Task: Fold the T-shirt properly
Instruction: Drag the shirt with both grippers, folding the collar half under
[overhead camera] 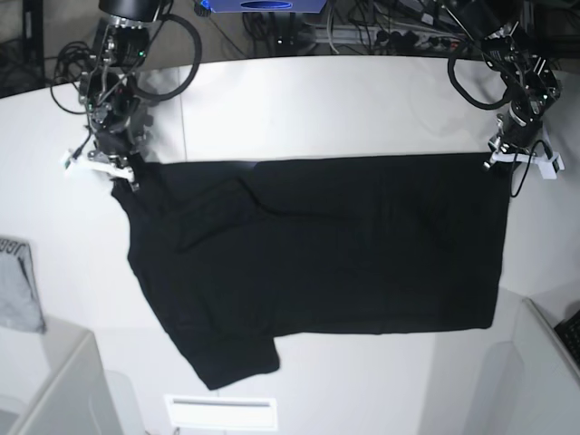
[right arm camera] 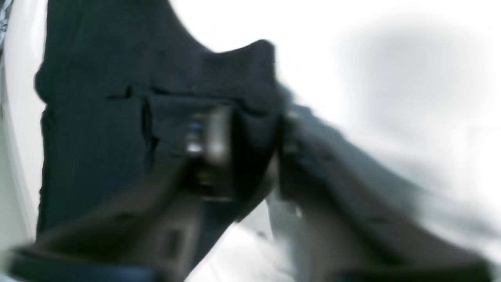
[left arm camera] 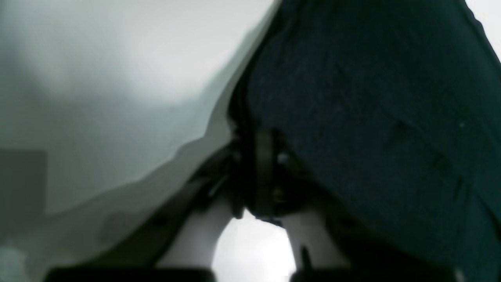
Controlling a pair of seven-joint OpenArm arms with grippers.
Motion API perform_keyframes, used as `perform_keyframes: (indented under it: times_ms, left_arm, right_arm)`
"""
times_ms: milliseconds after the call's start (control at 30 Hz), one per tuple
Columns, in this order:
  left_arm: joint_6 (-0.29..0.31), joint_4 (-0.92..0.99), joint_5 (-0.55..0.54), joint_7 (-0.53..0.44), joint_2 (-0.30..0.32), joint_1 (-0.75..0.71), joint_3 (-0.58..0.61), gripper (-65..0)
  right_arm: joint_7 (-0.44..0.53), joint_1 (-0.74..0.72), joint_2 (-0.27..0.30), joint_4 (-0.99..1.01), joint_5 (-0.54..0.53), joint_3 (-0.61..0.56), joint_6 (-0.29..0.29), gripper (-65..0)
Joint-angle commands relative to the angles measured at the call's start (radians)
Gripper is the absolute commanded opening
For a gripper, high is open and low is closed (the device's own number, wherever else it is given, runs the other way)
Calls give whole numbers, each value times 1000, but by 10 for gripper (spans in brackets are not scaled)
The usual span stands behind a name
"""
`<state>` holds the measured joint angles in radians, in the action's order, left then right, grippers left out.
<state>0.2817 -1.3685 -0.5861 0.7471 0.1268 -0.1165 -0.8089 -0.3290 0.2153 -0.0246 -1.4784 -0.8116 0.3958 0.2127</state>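
The right claw (overhead camera: 120, 169) is near the far left corner of the white counter (overhead camera: 317, 100). It pinches the top corner of the black T-shirt (overhead camera: 317, 245) at the shoulder. In the right wrist view the picture is blurry, but dark cloth sits bunched between the two fingers (right arm camera: 209, 137) of that claw.

The T-shirt hangs stretched out flat between the two claws, over the middle of the counter. Its top edge runs straight from one claw to the other. One short sleeve (overhead camera: 231, 362) points down toward the near edge.

The left claw (overhead camera: 504, 159) is near the far right corner of the counter. It is pressed together on the other top corner of the T-shirt, at the hem end. In the left wrist view the dark cloth rises from its tips.

A small grey cloth (overhead camera: 18, 285) lies at the left edge.
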Motion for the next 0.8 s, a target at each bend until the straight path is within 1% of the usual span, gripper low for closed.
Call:
perform_keyframes:
  times_ms: [0, 33, 67, 100, 233, 367, 767]
  left_arm:
    - [-3, 5, 10, 21, 10, 5, 1, -650]
    - [-3, 11, 10, 22, 10, 4, 1, -650]
    - [-3, 10, 10, 24, 10, -1, 1, -650]
    - [-3, 5, 10, 24, 10, -2, 1, -650]
    - [-3, -7, 10, 24, 21, -30, 0, -650]
    - [-3, -58, 10, 25, 27, -71, 1, -650]
    - [-3, -219, 5, 27, 26, -240, -7, -650]
  right_arm:
    - [-69, 13, -5, 22, 10, -2, 3, -594]
    - [-69, 14, 1, 23, 10, -1, -34, -650]
    - [-69, 16, 7, 23, 10, -1, -57, -650]
    - [-69, 17, 7, 20, 10, -1, -63, -650]
    - [-69, 39, 7, -1, 5, 7, -63, -650]
    - [-75, 75, 1, -51, 5, 50, -63, -650]
    - [-75, 224, 1, -196, 5, 53, -62, -650]
